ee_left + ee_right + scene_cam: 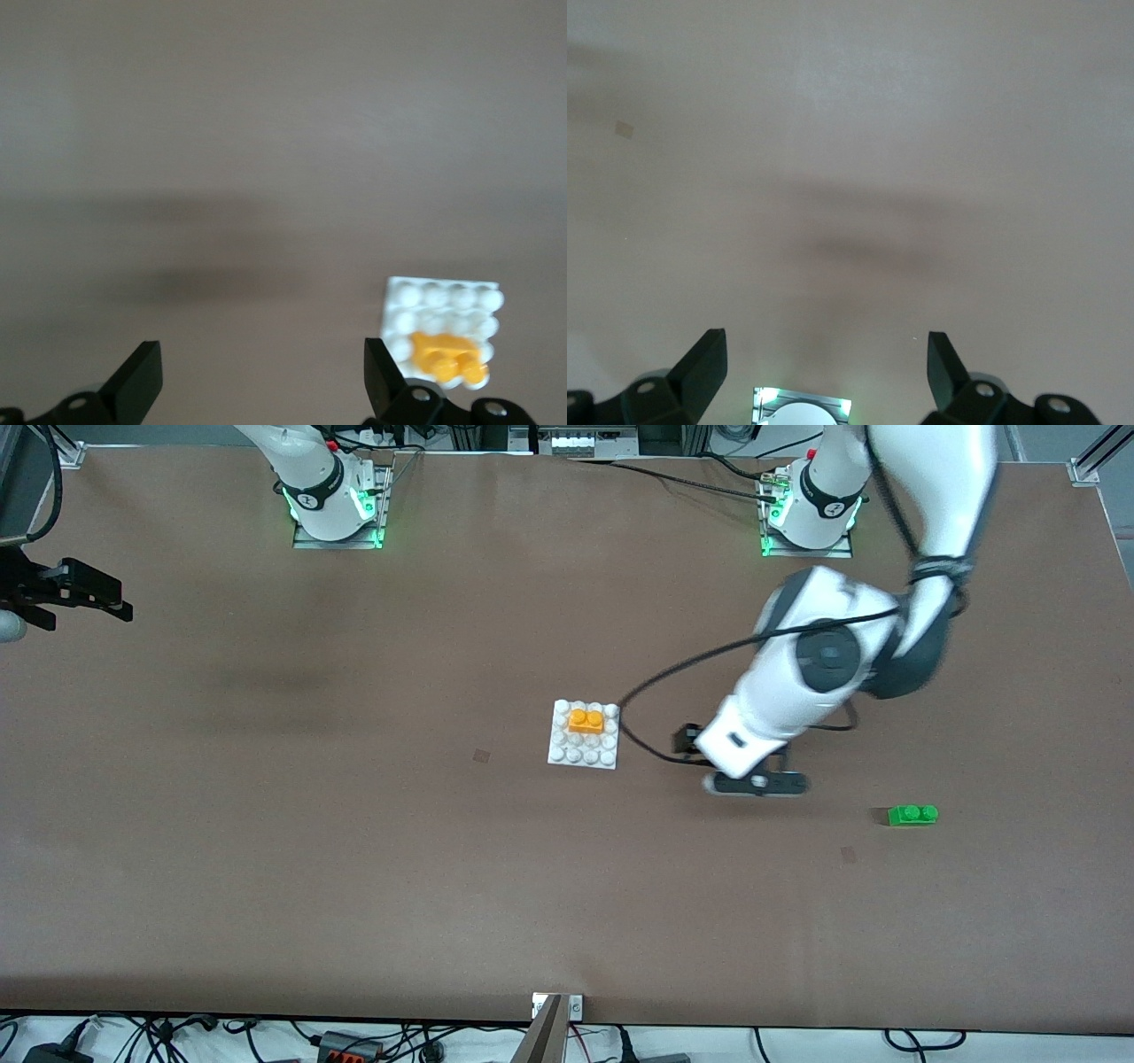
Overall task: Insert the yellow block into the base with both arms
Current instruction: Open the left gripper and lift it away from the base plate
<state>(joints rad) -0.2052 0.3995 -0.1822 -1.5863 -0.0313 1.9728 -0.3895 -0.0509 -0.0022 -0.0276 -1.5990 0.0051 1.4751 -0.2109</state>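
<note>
The yellow block (586, 720) sits on the white base (571, 751), on the second-farthest row of studs from the front camera, near the middle of the table. In the left wrist view the yellow block (446, 356) shows on the base (443, 299) off to one side of the fingers. My left gripper (757, 783) (263, 365) hangs open and empty over bare table, beside the base toward the left arm's end. My right gripper (89, 593) (827, 354) waits open and empty above the table's edge at the right arm's end.
A green two-stud brick (912, 815) lies on the table toward the left arm's end, nearer the front camera than the left gripper. The right arm's lit base mount (802, 409) shows between the right fingers. A black cable (673, 669) loops off the left arm.
</note>
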